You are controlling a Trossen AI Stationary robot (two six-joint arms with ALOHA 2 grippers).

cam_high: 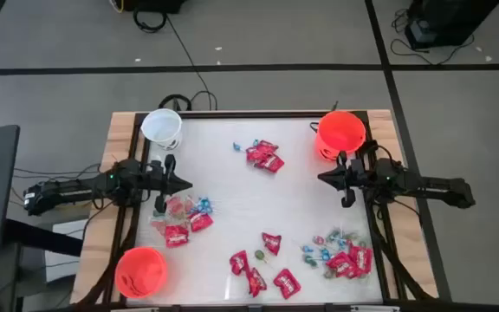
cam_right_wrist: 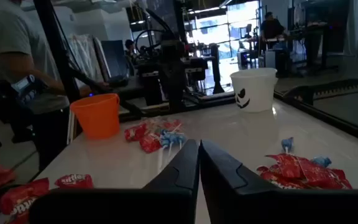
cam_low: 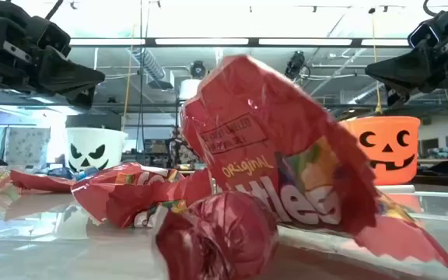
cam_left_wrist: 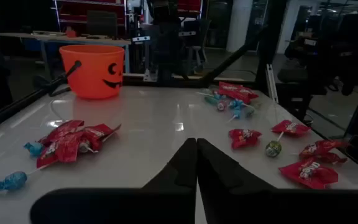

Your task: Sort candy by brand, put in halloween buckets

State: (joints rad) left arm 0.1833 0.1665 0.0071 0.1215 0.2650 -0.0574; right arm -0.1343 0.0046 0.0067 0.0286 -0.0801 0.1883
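Both grippers are closed and empty: left gripper (cam_high: 183,183) at frame left, right gripper (cam_high: 324,178) at right. Crinkly foil candy (cam_high: 265,157) lies scattered on the glossy table (cam_high: 232,204). Round plastic buckets (cam_high: 340,132) occupy three corners.

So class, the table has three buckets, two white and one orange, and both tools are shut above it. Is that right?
Not quite: the high view shows one white bucket and two orange buckets. The rest holds: the left tool and the right tool are both shut.
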